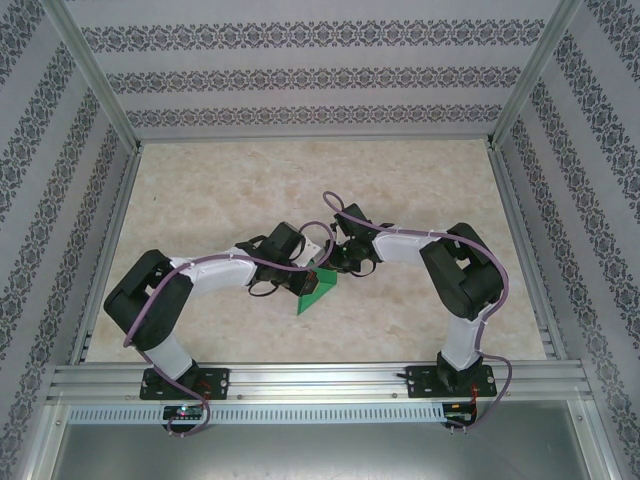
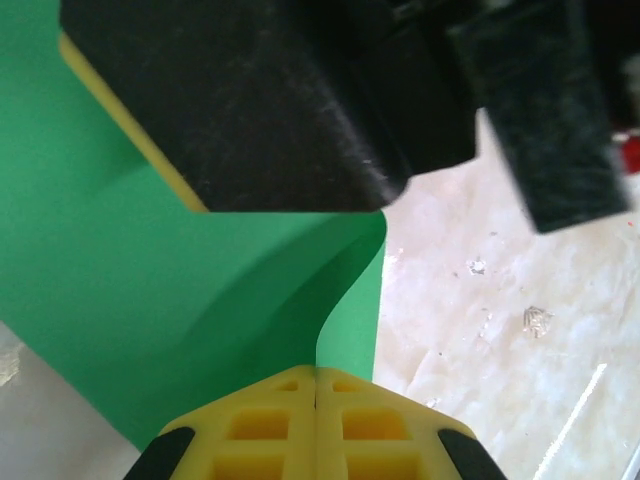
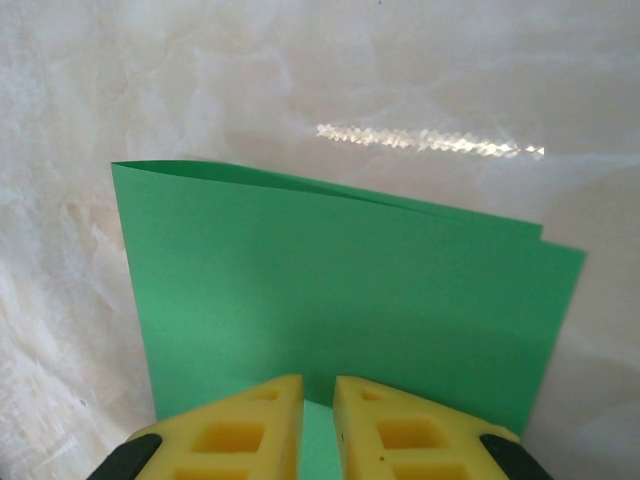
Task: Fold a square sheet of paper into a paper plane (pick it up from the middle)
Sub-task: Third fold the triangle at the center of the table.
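Note:
The square sheet of paper (image 1: 318, 290) is bright green and folded over, and it hangs between the two grippers just above the middle of the table. My left gripper (image 2: 316, 375) is shut on one edge of the sheet (image 2: 150, 290), which curves up out of the seam between the yellow fingers. My right gripper (image 3: 318, 385) meets the folded sheet (image 3: 340, 290) from the other side. Its yellow jaws stand a narrow gap apart, with green paper showing in the gap. In the top view the left gripper (image 1: 312, 262) and right gripper (image 1: 335, 265) almost touch. No finished paper plane shape shows.
The beige marbled table (image 1: 400, 180) is fenced by aluminium rails (image 1: 110, 250) and patterned walls on three sides. Both arms bend inward from their bases at the near edge. The right gripper's black body (image 2: 260, 100) sits close above the paper in the left wrist view.

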Controlling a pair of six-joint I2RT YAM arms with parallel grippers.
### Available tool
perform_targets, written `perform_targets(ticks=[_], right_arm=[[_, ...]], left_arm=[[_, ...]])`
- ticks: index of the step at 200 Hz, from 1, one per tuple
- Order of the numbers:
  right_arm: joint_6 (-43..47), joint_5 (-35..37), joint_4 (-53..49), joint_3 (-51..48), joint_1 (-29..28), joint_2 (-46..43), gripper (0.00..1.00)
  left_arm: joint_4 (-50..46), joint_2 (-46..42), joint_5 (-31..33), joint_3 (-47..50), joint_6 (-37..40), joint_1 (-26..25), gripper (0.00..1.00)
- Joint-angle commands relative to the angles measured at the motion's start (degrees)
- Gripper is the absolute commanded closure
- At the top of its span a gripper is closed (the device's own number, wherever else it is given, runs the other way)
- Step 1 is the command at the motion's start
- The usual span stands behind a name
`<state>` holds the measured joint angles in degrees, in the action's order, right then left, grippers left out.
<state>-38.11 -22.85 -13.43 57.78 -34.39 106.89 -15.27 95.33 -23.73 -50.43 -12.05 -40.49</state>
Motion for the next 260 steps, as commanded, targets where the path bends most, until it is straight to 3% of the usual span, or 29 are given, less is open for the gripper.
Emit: perform_targets(ticks=[1,260], right_arm=[[1.4,1.0,-1.0,-0.1,0.1,2.6,0.82],[-0.5,1.1,-0.6,-0.4,0.0,2.9,0.81]], left_arm=[[3.2,0.7,-0.6,-0.5,-0.6,0.9,0.99],[6.2,0.5,4.9,3.2,-3.8,1.6,0.97]])
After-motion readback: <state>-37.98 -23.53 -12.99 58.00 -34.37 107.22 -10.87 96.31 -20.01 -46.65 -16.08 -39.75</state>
